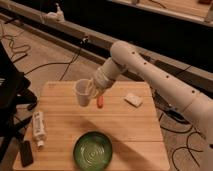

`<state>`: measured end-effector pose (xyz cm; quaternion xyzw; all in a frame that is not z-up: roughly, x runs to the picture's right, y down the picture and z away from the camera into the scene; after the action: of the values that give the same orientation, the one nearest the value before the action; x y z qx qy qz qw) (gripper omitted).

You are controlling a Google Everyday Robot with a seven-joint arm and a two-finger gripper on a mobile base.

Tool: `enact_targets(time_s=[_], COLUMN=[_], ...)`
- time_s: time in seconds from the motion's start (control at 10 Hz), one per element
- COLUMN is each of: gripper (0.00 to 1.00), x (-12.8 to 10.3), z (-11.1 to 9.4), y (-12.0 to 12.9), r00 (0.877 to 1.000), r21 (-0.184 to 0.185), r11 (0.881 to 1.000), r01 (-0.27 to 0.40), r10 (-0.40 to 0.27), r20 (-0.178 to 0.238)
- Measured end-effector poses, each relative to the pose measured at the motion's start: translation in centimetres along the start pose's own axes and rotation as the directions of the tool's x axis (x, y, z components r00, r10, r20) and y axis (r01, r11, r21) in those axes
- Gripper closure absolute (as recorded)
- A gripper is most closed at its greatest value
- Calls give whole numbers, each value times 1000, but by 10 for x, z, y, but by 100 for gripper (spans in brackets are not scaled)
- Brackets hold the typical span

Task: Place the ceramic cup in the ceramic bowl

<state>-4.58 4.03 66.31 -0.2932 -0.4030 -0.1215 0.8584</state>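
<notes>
Wooden table (125, 132) sits in the middle under dim, warm light. Beyond it there's bare brownish floor (45, 50), with black cables (55, 65) snaking off the table's far-left corner. Further back, a long low ledge (30, 17) runs diagonally past. Dark furniture (10, 95) crowds the table's left edge. The gripper (93, 89) hangs over the table's far-left part, clamped on the ceramic cup (81, 94).

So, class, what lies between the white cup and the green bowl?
Only bare wooden table, in the camera view. The hand holds the cup above the far side; the bowl sits at the near edge.
</notes>
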Motion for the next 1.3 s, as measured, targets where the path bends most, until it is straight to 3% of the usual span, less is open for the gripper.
enact_targets(time_s=[0.5,0.8,1.3], gripper=[100,100,100], x=[15,27,27], z=[-8,2,3], y=[77,122,121], r00=[996,990,990], r21=[15,-28,-31], r11=[997,991,991], r01=[-76,-128,-130], r10=[75,130,132], r20=[39,61,58])
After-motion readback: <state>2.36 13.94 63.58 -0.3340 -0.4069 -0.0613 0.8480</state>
